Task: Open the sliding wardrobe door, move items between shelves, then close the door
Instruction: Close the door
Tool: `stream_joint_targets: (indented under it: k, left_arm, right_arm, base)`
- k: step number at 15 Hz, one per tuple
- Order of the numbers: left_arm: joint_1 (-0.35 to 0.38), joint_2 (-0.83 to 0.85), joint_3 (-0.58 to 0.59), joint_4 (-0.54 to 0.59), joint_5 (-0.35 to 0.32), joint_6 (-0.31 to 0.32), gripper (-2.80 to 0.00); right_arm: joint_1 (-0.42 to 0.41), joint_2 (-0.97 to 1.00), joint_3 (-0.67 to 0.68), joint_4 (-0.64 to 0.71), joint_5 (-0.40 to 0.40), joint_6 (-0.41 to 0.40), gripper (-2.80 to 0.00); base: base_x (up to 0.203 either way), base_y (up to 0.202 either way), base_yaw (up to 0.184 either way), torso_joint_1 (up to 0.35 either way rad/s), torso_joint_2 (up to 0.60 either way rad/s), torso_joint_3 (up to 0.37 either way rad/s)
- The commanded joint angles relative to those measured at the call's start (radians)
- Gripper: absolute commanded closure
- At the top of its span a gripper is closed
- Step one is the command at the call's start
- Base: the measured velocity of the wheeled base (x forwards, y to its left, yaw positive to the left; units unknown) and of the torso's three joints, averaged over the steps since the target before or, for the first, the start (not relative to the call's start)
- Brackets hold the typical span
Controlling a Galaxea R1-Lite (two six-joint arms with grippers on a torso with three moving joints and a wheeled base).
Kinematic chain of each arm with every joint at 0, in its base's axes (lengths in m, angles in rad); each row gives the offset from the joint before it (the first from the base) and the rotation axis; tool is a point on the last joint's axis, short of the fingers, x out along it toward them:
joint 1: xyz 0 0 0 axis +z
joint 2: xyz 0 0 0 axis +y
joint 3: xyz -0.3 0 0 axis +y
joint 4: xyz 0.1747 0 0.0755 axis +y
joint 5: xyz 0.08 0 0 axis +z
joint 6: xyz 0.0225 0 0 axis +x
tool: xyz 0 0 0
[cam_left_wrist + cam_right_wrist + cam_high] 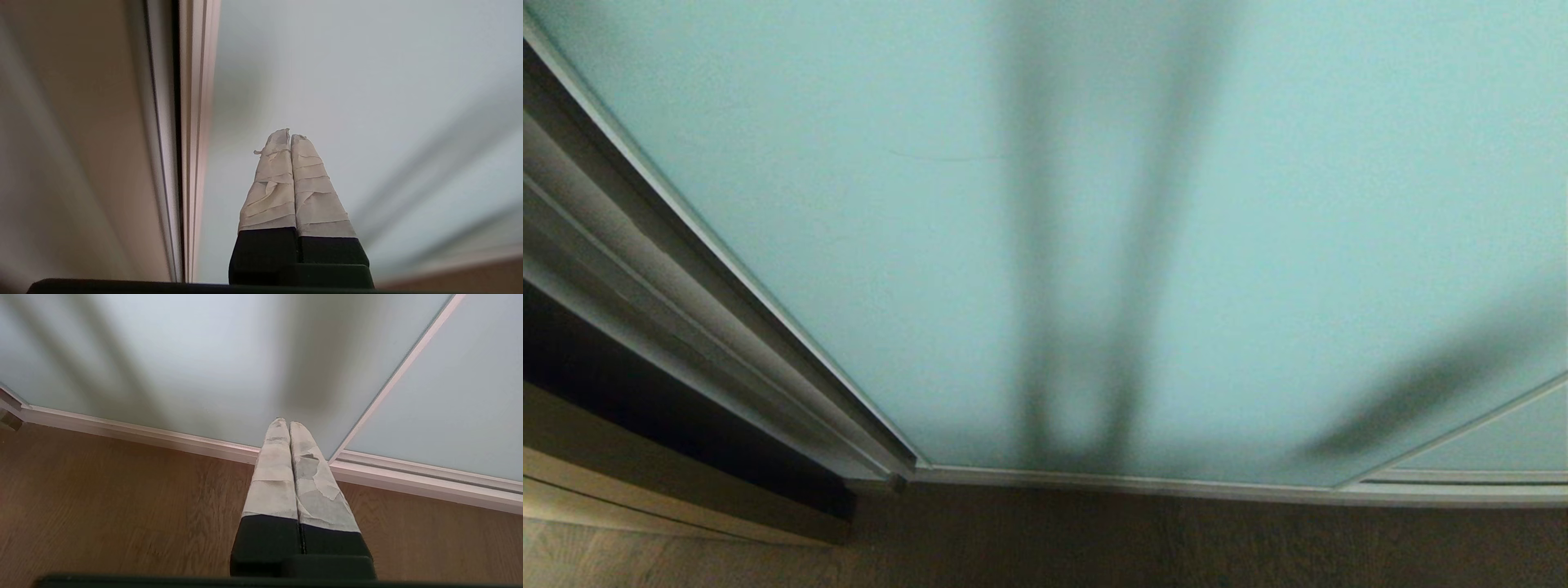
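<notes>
Frosted pale blue-green glass sliding door [866,204] looks shut; left pincer [290,136], pressed closed and empty, at its silver frame's [196,122] three o'clock, may skid off smooth glass.

You face tall frosted pale blue-green glass sliding wardrobe door [866,204], thin silver-white metal frame, standing upright, bottom rail on track at floor. Your view shows no bags, no shelves.
</notes>
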Motion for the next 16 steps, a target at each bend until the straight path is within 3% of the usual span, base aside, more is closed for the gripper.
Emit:
stream_joint_targets:
  k: [1, 3, 9, 13, 16]
  left_arm:
    - [0.0, -0.185, 0.179, 0.003, -0.003, 0.0, 0.0]
    - [0.002, -0.289, 0.302, 0.026, 0.0, 0.009, 0.0]
    - [0.003, -0.546, 0.656, 0.044, 0.092, 0.166, 0.0]
    - [0.005, -0.722, 0.883, 0.048, 0.113, 0.365, 0.0]
    - [0.006, -0.8, 1.007, 0.047, 0.19, 0.387, 0.0]
  right_arm:
    - [0.001, -0.002, 0.0, 0.0, 0.0, -0.001, 0.0]
    - [0.001, -0.002, 0.0, 0.0, 0.0, -0.001, 0.0]
    - [0.001, -0.002, 0.0, 0.0, 0.0, -0.001, 0.0]
    - [0.001, -0.002, 0.0, 0.0, 0.0, -0.001, 0.0]
    - [0.001, -0.002, 0.0, 0.0, 0.0, 0.001, 0.0]
  base:
    - [0.0, 0.0, 0.0, 0.0, 0.0, 0.0]
    - [0.0, 0.0, 0.0, 0.0, 0.0, 0.0]
    - [0.0, 0.0, 0.0, 0.0, 0.0, 0.0]
    - [0.0, 0.0, 0.0, 0.0, 0.0, 0.0]
    - [0.0, 0.0, 0.0, 0.0, 0.0, 0.0]
